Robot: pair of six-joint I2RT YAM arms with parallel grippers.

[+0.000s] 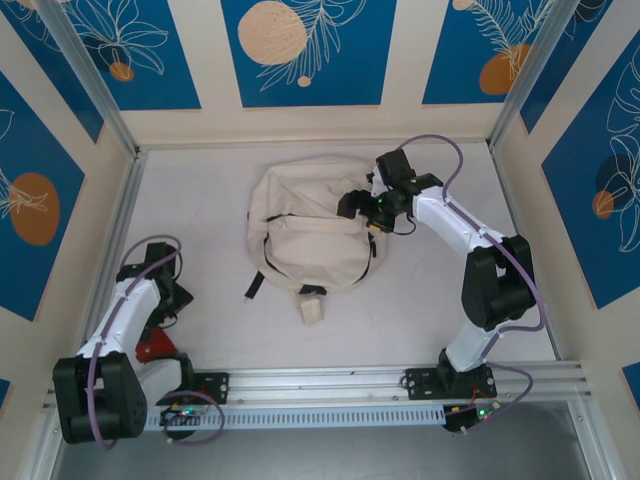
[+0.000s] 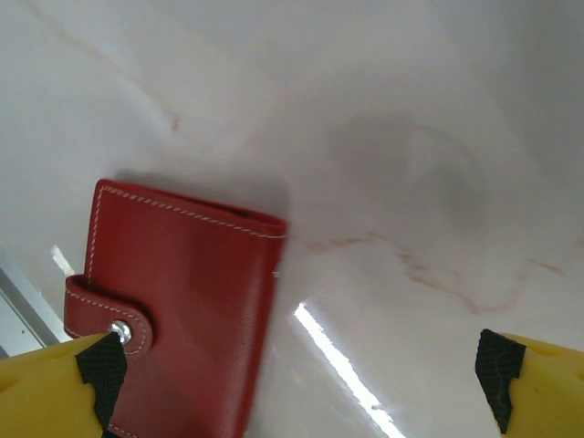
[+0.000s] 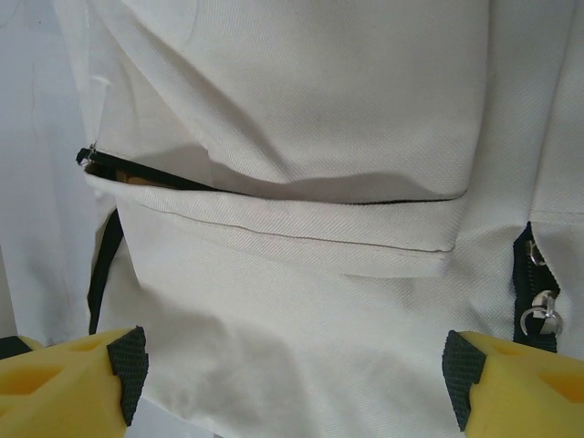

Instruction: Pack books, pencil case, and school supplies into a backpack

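Observation:
The cream-white backpack (image 1: 305, 235) lies flat in the middle of the table. My right gripper (image 1: 362, 205) hovers over its right side, jaws open. In the right wrist view, bare backpack fabric (image 3: 301, 301) lies between the wide-apart fingertips (image 3: 128, 365), and a black pocket zip (image 3: 137, 176) gapes slightly at the upper left. A red snap-flap pencil case (image 2: 173, 301) lies flat on the table. My left gripper (image 2: 299, 383) stands open over it, left fingertip by the snap and nothing held. The case is also near the left arm's base (image 1: 155, 346). The books are out of view.
The white tabletop (image 1: 200, 220) is fenced by blue-patterned walls. A metal rail (image 1: 380, 385) runs along the near edge. A black strap (image 1: 255, 285) and a cream tab (image 1: 312, 308) trail from the backpack's near end. A zip pull ring (image 3: 540, 315) hangs at the right.

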